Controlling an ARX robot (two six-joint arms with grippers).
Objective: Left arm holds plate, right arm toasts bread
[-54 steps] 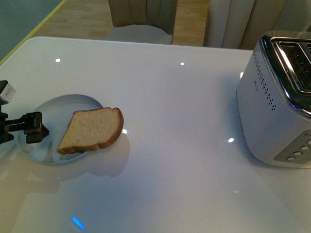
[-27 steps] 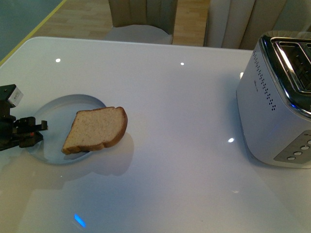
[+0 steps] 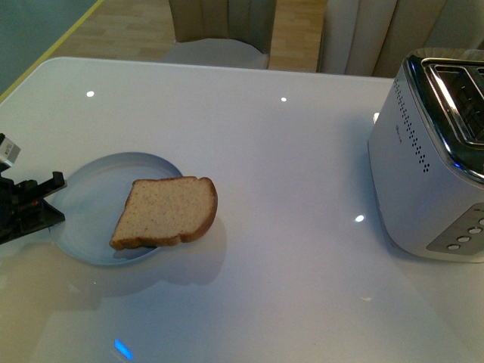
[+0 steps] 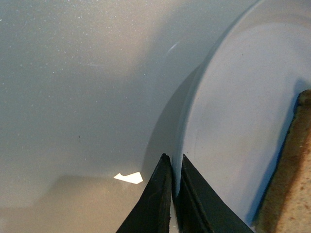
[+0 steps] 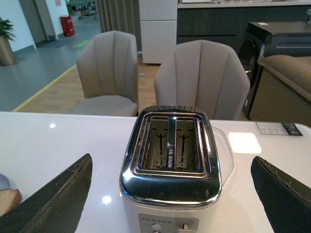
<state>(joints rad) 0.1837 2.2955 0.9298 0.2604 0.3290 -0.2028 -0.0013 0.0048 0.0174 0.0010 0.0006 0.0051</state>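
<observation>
Slid rightward since a second ago, the plate (image 3: 87,208) carries the bread (image 3: 168,212) overhanging its right side. At the desk's (image 3: 265,151) left edge the left tool (image 3: 56,200), held low, is clamped on the plate's rim. Far right, the right tool (image 5: 171,162), spread wide, looks down on the toaster (image 5: 171,170).

two beige chairs (image 5: 201,73) behind a glossy white table (image 3: 287,151).
</observation>
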